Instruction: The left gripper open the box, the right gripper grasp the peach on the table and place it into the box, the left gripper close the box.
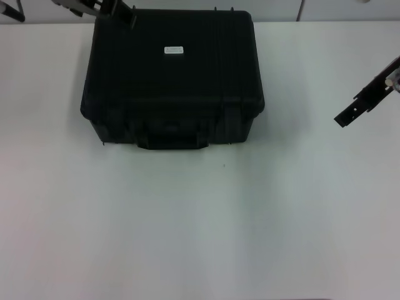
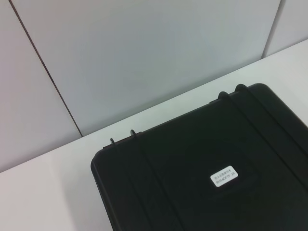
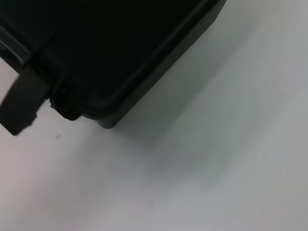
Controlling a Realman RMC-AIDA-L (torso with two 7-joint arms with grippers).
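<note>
- We see the large black ribbed plastic box lying shut on the plain white table, a white label on its lid.
- Left gripper hovers at the box's far left corner; right gripper hangs apart on the right; finger gaps we cannot tell.
- We see no peach.

Pale panelled wall with dark seams

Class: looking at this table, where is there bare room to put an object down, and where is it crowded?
Free: the table in front of the closed box, and strips either side of it. Crowded: the far-left corner under the left gripper; the right gripper hangs over the right strip.
</note>
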